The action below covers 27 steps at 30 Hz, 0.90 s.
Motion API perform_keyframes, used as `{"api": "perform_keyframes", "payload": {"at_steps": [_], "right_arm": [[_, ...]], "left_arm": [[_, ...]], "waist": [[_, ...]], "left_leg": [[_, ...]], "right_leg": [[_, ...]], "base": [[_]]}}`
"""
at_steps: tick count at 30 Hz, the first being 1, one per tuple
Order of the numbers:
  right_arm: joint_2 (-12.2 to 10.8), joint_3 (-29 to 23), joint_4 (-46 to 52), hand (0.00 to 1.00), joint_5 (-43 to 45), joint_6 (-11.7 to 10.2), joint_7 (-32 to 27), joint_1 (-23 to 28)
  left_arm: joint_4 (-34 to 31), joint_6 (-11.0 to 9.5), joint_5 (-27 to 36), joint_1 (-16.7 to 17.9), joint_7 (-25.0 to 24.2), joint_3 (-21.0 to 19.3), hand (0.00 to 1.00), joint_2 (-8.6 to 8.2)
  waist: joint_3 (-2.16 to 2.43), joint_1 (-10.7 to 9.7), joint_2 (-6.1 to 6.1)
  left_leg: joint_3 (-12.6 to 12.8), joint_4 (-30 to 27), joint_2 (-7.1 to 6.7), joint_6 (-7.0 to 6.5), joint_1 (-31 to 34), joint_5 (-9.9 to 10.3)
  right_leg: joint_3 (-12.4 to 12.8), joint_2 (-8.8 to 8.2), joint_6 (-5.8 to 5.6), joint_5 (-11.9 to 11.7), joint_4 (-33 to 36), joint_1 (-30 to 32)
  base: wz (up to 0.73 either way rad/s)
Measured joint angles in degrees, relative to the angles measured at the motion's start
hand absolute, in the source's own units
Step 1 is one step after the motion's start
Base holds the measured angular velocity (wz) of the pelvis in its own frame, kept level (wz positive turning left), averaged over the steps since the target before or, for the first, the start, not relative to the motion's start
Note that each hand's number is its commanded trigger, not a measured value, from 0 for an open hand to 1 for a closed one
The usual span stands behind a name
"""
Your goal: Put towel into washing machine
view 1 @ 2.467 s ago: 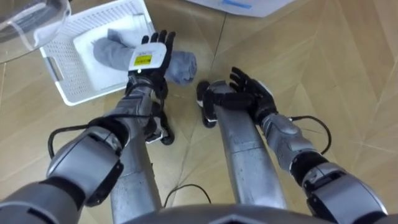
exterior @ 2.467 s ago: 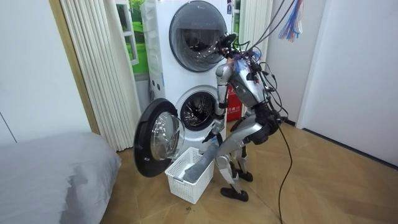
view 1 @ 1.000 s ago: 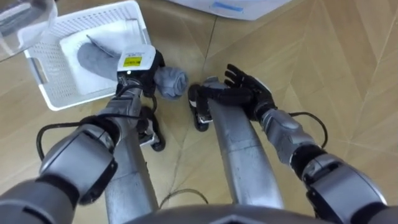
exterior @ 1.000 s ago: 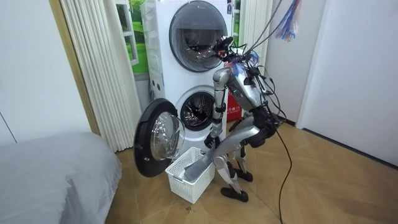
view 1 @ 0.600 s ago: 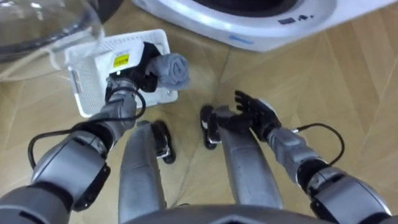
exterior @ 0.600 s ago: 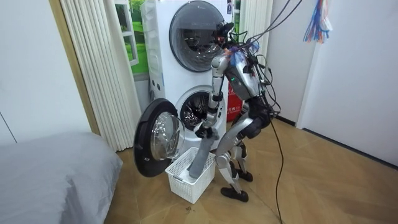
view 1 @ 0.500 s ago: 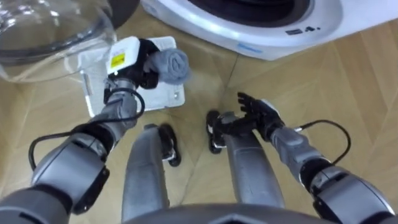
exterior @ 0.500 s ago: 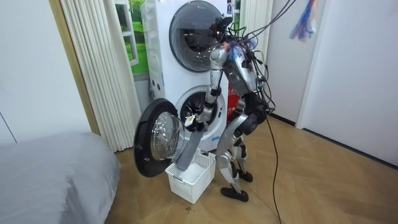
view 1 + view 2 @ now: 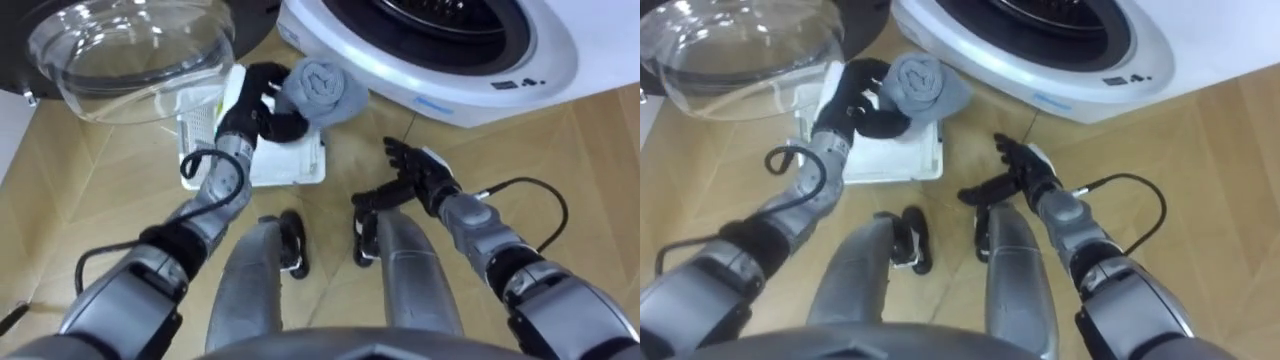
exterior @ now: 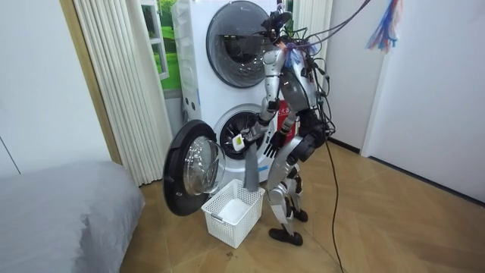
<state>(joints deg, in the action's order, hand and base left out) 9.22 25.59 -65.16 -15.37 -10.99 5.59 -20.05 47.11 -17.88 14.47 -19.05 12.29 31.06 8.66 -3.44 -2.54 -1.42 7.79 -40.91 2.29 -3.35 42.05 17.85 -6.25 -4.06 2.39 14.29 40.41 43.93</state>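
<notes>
My left hand [image 9: 256, 104] is shut on a rolled grey towel [image 9: 322, 88], held above the white basket [image 9: 292, 168] and just before the lower washing machine's white front rim [image 9: 430, 82]. In the room view the towel [image 10: 248, 173] hangs in a long strip from that hand [image 10: 241, 142], down toward the basket [image 10: 233, 214], in front of the open drum [image 10: 241, 130]. My right hand [image 9: 420, 178] hangs open lower down to the right, over the wooden floor, holding nothing.
The machine's round glass door [image 9: 130, 45] stands swung open on my left, beside the basket. A second machine [image 10: 241, 34] is stacked above. A bed [image 10: 61, 212] lies at the room view's left, with curtains [image 10: 121, 83] behind the door.
I have straightened up from bending over the basket. My left hand has lifted the towel out of the basket and up toward the drum opening. The right hand stayed open.
</notes>
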Motion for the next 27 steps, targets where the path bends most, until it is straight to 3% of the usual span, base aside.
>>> {"api": "perform_keyframes", "payload": {"at_steps": [5, 9, 15, 22, 23, 24, 25, 27], "right_arm": [[-0.59, -0.01, 1.03, 0.00, 0.61, 0.54, 1.14, 1.09], [-0.32, -0.50, 1.77, 0.00, 0.70, 1.04, 1.58, 1.64], [-0.44, -0.52, 1.83, 0.00, 1.94, 1.22, 2.39, 3.45], [-0.24, -1.62, 2.22, 0.00, 2.20, 2.36, 3.44, 3.47], [-0.27, -2.04, 2.19, 0.21, 2.21, 2.40, 3.40, 3.46], [-0.27, -2.09, 2.20, 0.65, 2.20, 2.62, 3.28, 3.49], [-0.21, -2.11, 2.28, 1.00, 2.19, 2.88, 3.25, 3.48], [0.18, -2.09, 2.42, 1.00, 2.19, 3.65, 3.17, 3.47]], "left_arm": [[-0.94, 0.37, 12.65, 2.29, -12.40, 0.86, 1.00, -0.30], [-0.94, 2.20, 20.16, 2.79, -20.21, 1.23, 1.00, 0.07], [-0.95, 6.18, 26.40, 3.94, -27.99, 2.03, 1.00, 1.41], [-3.41, 10.77, 28.98, 4.07, -33.84, 1.97, 1.00, 1.98], [-4.58, 11.64, 30.28, 4.07, -34.47, 1.89, 1.00, 2.02], [-5.24, 12.20, 32.78, 4.05, -35.35, 1.83, 1.00, 1.97], [-5.62, 12.63, 34.01, 4.05, -35.59, 1.83, 1.00, 1.98], [-6.76, 13.83, 37.74, 4.04, -36.41, 1.85, 1.00, 1.94]], "waist": [[0.26, 0.01, 0.12], [0.48, -0.11, 0.19], [0.94, 0.04, -0.35], [1.46, 0.08, -1.10], [1.46, 0.39, -1.11], [1.45, 0.67, -1.14], [1.46, 0.79, -1.17], [1.44, 1.32, -1.44]], "left_leg": [[-0.02, 0.79, 0.57, -0.06, -1.48, -0.42], [-0.13, 1.69, 0.39, -0.50, -2.13, -0.95], [-0.10, 3.43, 0.22, -0.81, -3.82, -1.50], [-0.30, 3.75, 0.18, -0.95, -4.31, -1.59], [-0.27, 3.76, 0.20, -0.95, -4.37, -1.59], [-0.24, 3.74, 0.20, -0.95, -4.45, -1.59], [-0.23, 3.73, 0.21, -0.95, -4.50, -1.59], [-0.23, 3.74, 0.20, -0.92, -4.56, -1.60]], "right_leg": [[-0.31, 0.68, -0.08, -1.40, -2.54, -2.28], [-0.50, 0.61, -0.40, -2.33, -3.95, -3.20], [-0.71, 0.67, -0.83, -3.27, -6.39, -5.28], [-1.47, 0.51, -0.91, -3.40, -6.73, -6.16], [-1.28, 0.54, -0.91, -3.40, -6.65, -6.16], [-1.10, 0.54, -0.91, -3.40, -6.48, -6.12], [-1.08, 0.55, -0.91, -3.40, -6.41, -6.12], [-1.07, 0.55, -0.89, -3.40, -6.33, -6.14]], "base": [[-0.05], [0.00], [0.00], [0.02], [0.00], [0.00], [0.00], [0.00]]}}
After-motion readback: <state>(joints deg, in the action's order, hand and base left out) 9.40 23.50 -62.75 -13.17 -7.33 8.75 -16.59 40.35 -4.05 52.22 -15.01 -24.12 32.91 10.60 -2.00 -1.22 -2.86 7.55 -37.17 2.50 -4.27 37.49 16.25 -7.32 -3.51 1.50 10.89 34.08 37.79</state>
